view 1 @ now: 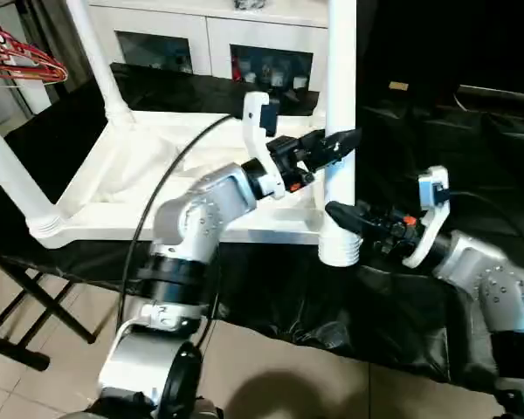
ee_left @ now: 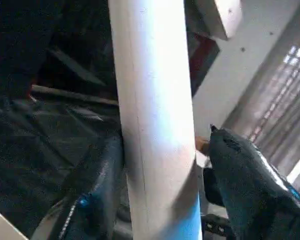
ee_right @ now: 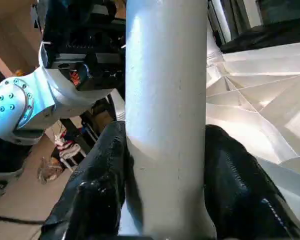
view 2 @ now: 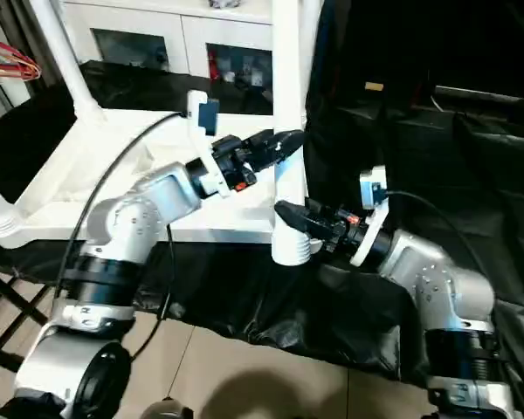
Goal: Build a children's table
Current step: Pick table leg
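Here the tabletop [view 1: 157, 188] lies upside down on the black-draped bench [view 1: 332, 305], ribs up, with three legs [view 1: 13, 179] already standing in its far and left corners. A fourth leg [view 1: 341, 105] stands upright at the near right corner socket. The right gripper [view 1: 342, 212] grasps it low, both fingers pressed against it. The left gripper [view 1: 336, 142] brackets it higher, one finger [ee_left: 250, 175] slightly off the leg. A white cabinet [view 1: 218, 39] stands behind.
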You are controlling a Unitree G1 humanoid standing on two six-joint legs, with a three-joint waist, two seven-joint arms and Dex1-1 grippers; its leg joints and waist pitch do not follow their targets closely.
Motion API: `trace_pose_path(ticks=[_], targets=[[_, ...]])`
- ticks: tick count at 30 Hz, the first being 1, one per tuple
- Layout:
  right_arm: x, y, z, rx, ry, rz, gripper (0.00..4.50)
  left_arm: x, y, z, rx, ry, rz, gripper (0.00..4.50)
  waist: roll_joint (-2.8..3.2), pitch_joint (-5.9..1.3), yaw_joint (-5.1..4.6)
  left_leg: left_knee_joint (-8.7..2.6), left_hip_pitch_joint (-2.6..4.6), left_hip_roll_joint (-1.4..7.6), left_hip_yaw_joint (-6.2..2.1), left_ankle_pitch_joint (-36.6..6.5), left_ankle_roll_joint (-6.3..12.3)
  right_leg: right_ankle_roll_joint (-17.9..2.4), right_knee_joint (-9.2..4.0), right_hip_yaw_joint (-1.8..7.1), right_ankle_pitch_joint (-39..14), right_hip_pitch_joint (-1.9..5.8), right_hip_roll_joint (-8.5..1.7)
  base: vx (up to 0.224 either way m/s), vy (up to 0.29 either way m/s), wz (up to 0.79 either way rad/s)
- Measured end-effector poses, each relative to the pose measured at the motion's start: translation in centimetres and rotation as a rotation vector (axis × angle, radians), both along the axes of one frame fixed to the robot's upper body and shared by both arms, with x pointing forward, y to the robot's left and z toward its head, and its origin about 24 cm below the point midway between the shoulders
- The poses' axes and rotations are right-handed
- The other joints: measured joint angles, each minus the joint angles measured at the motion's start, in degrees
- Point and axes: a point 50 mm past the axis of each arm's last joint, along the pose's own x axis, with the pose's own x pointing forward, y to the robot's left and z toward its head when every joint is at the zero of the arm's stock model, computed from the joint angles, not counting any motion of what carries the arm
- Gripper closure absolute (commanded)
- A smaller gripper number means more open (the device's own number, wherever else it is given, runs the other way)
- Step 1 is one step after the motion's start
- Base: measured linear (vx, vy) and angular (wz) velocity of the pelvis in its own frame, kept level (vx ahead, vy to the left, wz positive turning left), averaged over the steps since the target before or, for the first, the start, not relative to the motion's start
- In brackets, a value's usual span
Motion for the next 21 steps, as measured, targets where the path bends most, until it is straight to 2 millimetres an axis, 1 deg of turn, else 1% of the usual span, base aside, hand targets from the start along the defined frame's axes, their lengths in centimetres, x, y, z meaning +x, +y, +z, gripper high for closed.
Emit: trace_pose_path(ticks=[3,11,16,21], targets=[[0.0,0.0,0.0,-0.002,-0.001,0.003,2.63,-0.3,0.2,-0.3,-0.017,0.021,-0.023,1.21,0.0,0.0,0.09,0.01,0.01,0.0,-0.01,0.0,0.0,0.0,0.02,-0.01,0.0,-0.01,0.0,0.0,0.0,0.0],[-0.1,0.0,0.2,-0.025,-0.025,0.006,2.63,-0.4,0.3,-0.3,-0.06,0.065,-0.044,1.21,-0.01,0.0,0.14,0.01,0.01,0.0,-0.01,0.0,0.0,-0.1,0.03,-0.01,0.0,0.03,-0.01,0.0,0.0,0.0],[-0.1,0.0,0.1,-0.051,-0.021,-0.005,2.64,0.4,-0.8,-0.3,-0.084,0.193,-0.015,1.21,-0.01,0.0,0.24,0.04,-0.01,-0.01,0.0,0.0,0.0,-0.1,0.04,0.01,0.0,0.04,-0.01,0.0,0.0,0.0],[0.0,-0.1,0.0,-0.083,-0.02,-0.023,2.64,1.4,-0.8,-0.3,-0.111,0.278,0.055,1.21,0.0,-0.01,-0.02,0.04,0.0,0.0,-0.02,0.0,0.0,-0.1,0.03,-0.01,0.0,0.03,0.02,0.0,0.0,0.0]])
